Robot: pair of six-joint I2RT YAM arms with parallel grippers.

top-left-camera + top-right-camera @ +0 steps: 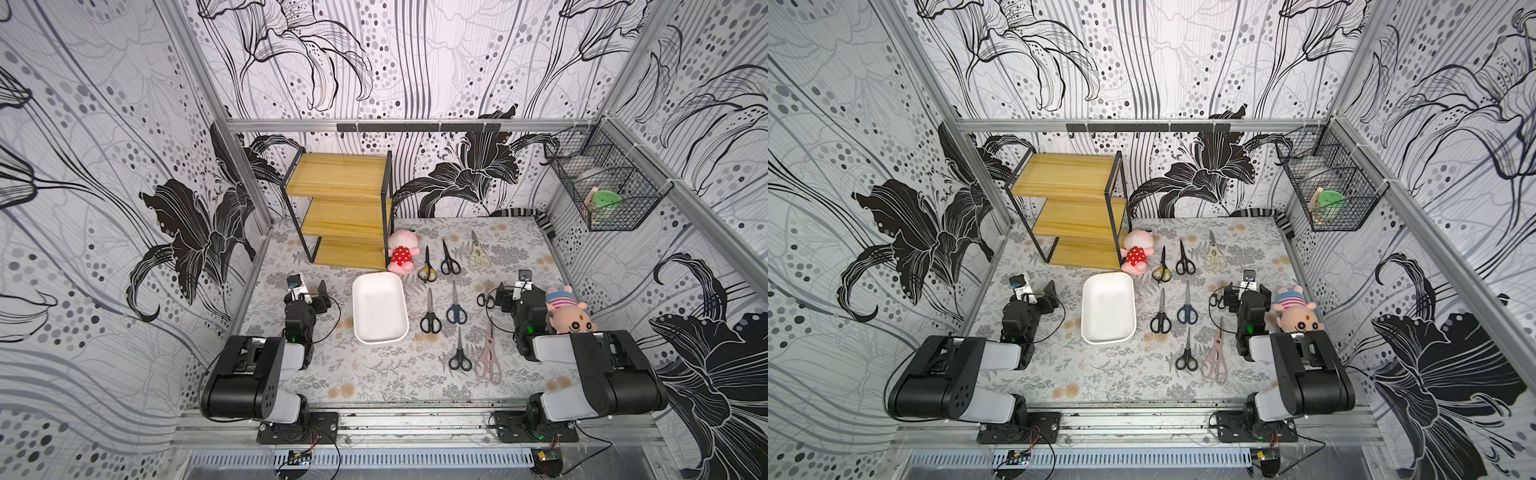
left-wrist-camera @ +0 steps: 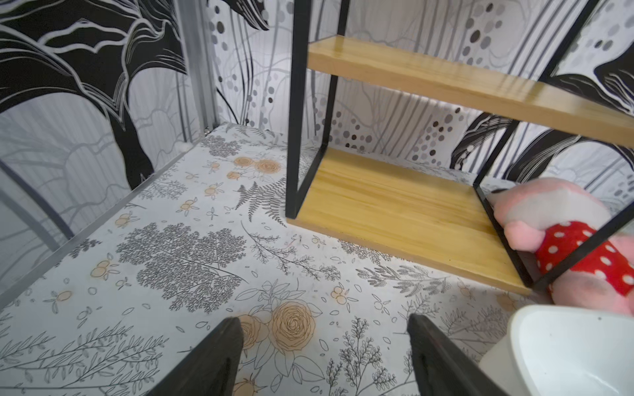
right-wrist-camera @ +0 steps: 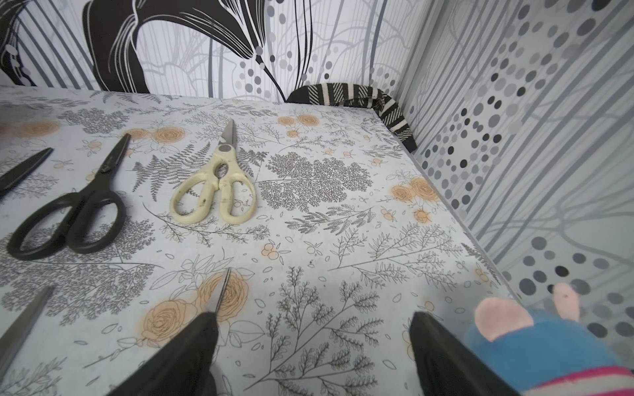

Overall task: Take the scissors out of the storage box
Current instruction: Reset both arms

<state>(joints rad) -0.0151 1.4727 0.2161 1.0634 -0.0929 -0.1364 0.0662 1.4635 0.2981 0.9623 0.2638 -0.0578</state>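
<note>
**Both jaws wide, gripping nothing; every pair lies outside the box**

Closest to your right wrist camera, the right gripper has its jaws spread wide with only the floral mat between them. The blade tip of a black-handled pair pokes out just past one finger, outside the gap. In a top view that pair lies flat on the mat just beside the gripper, on its storage-box side.

Your left gripper is spread just as wide over bare mat. The corner of the storage box sits just beside one finger.

Further out, in a top view, the white storage box stands between the two arms, nearer the left one. The other scissors lie on the mat between the box and the right arm, blades toward the back wall:
- **Far row:** yellow-black pair, far black pair, cream pair.
- **Middle row:** middle black pair, blue pair.
- **Near row:** near black pair, pale pink pair.

A blue-capped plush touches the right arm. A pink plush in a red dotted dress leans against the foot of the wooden shelf.
</note>
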